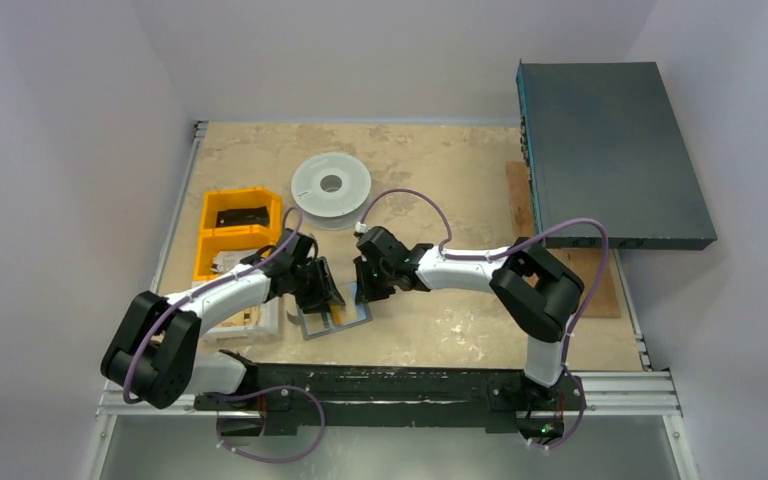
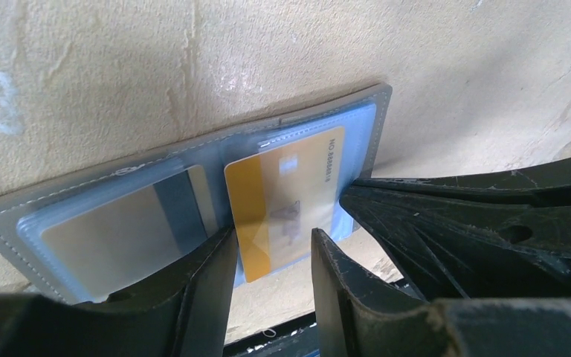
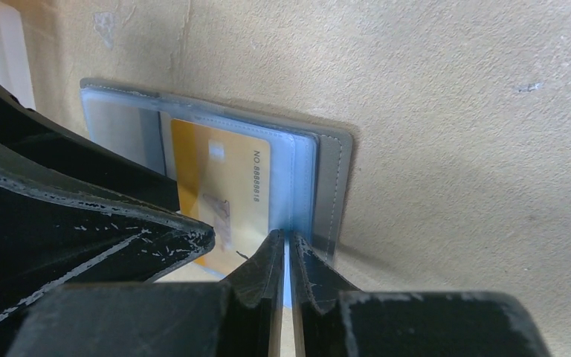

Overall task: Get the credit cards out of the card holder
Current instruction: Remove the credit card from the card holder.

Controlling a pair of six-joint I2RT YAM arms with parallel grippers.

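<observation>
The slate-grey card holder (image 1: pixel 335 322) lies open on the table in front of the arms. In the left wrist view its grey border (image 2: pixel 193 152) frames clear pockets. A yellow credit card (image 2: pixel 286 197) sticks partly out of the right pocket, and a paler card (image 2: pixel 111 230) sits in the left one. My left gripper (image 2: pixel 271 242) is open, with the yellow card's free end between its fingers. My right gripper (image 3: pixel 286 242) is shut on the holder's clear bluish pocket edge, beside the yellow card (image 3: pixel 223 178) and the grey cover (image 3: pixel 332 171).
A pale grey round spool (image 1: pixel 331 184) lies behind the grippers. Yellow bins (image 1: pixel 238 232) holding a black item (image 1: pixel 243 216) stand at the left. A large dark box (image 1: pixel 610 150) overhangs the back right, over a wooden board (image 1: pixel 600 290).
</observation>
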